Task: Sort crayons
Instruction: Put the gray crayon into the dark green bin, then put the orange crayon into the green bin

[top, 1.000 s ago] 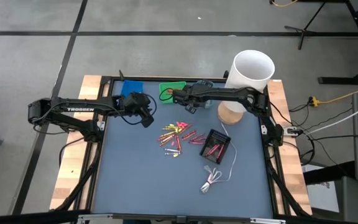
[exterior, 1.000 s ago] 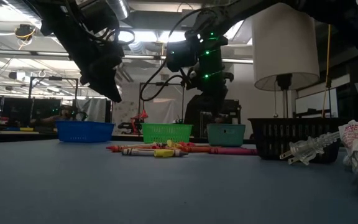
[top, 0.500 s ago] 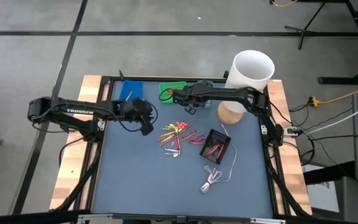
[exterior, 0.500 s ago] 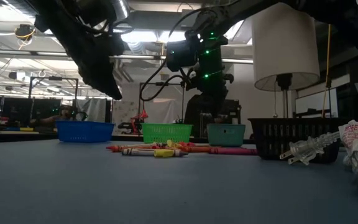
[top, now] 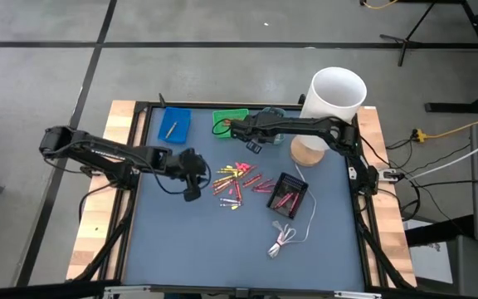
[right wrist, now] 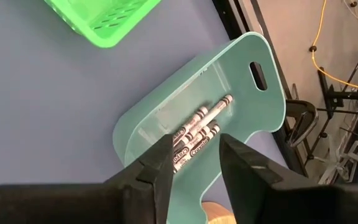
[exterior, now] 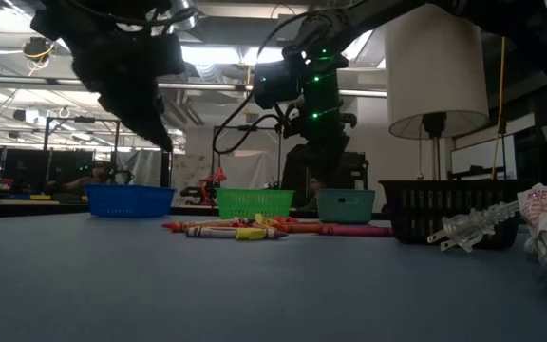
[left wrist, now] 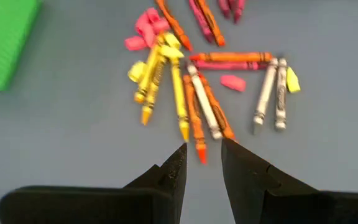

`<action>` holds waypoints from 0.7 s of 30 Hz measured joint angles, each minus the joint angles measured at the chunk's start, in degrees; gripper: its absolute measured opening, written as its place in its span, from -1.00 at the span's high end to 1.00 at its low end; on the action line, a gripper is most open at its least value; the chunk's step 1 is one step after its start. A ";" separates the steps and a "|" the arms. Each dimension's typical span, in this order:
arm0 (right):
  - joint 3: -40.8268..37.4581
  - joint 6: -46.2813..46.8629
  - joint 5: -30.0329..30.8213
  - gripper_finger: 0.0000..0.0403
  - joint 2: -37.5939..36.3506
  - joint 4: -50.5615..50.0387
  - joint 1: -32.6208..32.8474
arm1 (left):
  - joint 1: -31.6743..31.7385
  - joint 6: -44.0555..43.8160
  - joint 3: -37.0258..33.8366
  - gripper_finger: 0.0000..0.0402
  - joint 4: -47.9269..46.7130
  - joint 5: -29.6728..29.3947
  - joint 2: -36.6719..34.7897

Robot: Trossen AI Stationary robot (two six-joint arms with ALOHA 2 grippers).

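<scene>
Loose crayons [top: 237, 179] in yellow, orange, pink, red and white lie in a pile [left wrist: 194, 93] mid-table. My left gripper [left wrist: 202, 157] hovers open just above the pile's left edge [top: 191, 188], touching nothing. My right gripper [right wrist: 194, 149] stands open over the teal tray [right wrist: 241, 81] at the far edge, where four white crayons [right wrist: 199, 129] lie on the tray's floor. An orange crayon lies in the blue tray [top: 173, 123]. Red and pink crayons fill the black tray [top: 289, 193].
A green tray [top: 230, 120] stands between the blue and teal ones. A white lamp shade [top: 337, 95] on a wooden base [top: 308, 153] rises at the far right. A coiled white cable [top: 284, 241] lies toward the near edge.
My left gripper has swung away from the blue tray toward the table's near edge and now hangs beside the crayon pile, having turned a little on the way. The blue tray with its orange crayon has come into full sight.
</scene>
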 joint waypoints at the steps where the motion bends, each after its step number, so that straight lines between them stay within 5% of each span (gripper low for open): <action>1: 0.00 0.02 0.05 0.36 0.00 0.07 0.36 | -0.72 -0.46 0.00 0.58 -0.26 -0.10 0.72; 21: 0.02 0.20 0.40 0.36 0.00 -3.10 17.58 | -5.46 -0.42 0.04 0.58 8.93 -4.40 16.84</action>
